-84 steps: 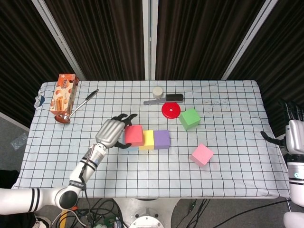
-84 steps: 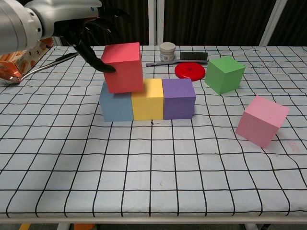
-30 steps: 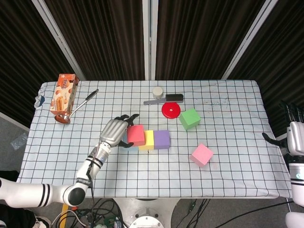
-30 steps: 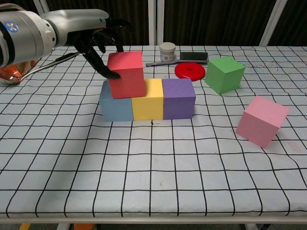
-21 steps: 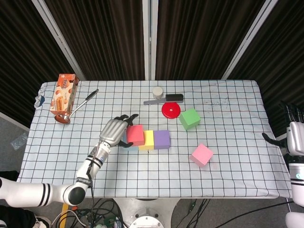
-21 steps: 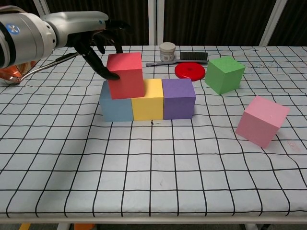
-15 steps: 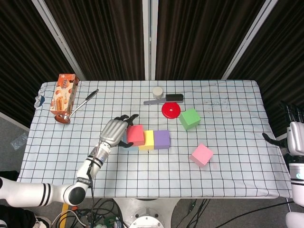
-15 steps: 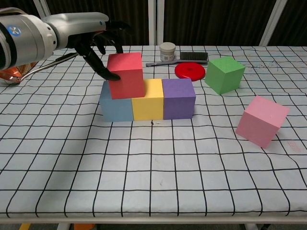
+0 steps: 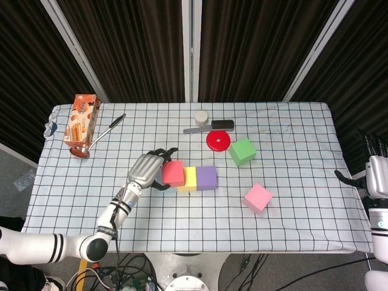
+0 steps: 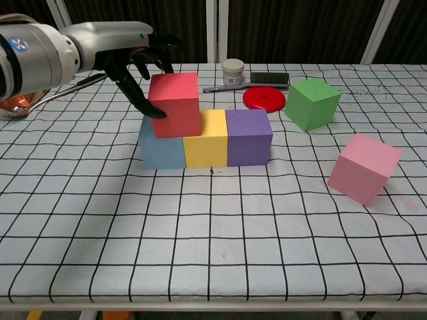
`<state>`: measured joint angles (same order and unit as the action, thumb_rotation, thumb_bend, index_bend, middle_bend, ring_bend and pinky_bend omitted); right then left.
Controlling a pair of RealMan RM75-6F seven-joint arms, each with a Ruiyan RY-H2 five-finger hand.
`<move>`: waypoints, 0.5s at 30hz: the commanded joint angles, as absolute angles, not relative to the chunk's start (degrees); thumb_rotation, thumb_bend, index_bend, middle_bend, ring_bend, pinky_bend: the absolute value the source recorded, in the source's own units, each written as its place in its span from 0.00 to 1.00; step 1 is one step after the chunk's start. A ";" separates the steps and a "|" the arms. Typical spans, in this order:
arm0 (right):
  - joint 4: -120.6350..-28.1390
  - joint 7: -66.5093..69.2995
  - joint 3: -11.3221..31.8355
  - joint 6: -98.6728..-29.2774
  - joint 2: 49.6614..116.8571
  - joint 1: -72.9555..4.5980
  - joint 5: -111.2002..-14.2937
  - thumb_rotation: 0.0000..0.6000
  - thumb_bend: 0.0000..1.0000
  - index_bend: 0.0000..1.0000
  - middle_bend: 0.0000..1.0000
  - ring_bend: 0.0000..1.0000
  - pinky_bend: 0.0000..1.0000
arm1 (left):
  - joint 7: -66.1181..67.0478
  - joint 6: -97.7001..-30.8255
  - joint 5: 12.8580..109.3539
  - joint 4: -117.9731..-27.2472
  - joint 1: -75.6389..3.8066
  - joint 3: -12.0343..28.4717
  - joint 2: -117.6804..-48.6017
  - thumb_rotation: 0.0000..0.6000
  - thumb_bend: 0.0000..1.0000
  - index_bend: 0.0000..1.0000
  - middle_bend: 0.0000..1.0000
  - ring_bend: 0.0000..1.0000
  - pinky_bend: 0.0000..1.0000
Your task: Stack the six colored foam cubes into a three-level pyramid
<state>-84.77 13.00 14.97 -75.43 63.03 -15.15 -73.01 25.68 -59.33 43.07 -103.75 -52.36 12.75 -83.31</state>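
The left hand [image 10: 137,63] grips the red cube [image 10: 175,105], seated atop the blue cube [image 10: 155,150] and overlapping the yellow cube [image 10: 207,140]. The right hand [image 9: 376,167] hangs beyond the surface [image 10: 213,253] edge, fingers spread, holding nothing.

The head view looks steeply down from high above the near edge, far enough back to take in the whole checked table [image 9: 303,200] and the dark curtains behind it. The chest view sits low and close at the near edge, facing across the tabletop. Both share the row of cubes [image 9: 190,177] [image 10: 207,140]; the right hand [image 9: 377,167] appears, apparently, only in the head view.
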 commanded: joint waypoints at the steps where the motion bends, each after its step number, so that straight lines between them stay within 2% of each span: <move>1: -84.74 12.96 14.96 -75.40 63.03 -15.16 -73.00 1.00 0.09 0.00 0.15 0.00 0.00 | 25.57 -59.14 42.91 -103.66 -52.42 12.72 -83.27 1.00 0.12 0.09 0.29 0.14 0.24; 15: -85.28 12.42 14.64 -75.06 62.68 -15.33 -73.54 1.00 0.09 0.00 0.14 0.00 0.00 | 25.10 -59.75 43.77 -105.91 -51.96 12.31 -81.85 1.00 0.11 0.09 0.22 0.13 0.24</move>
<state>-85.27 12.45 14.66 -75.06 62.70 -15.33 -73.52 25.11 -59.67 43.70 -105.83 -52.03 12.35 -81.93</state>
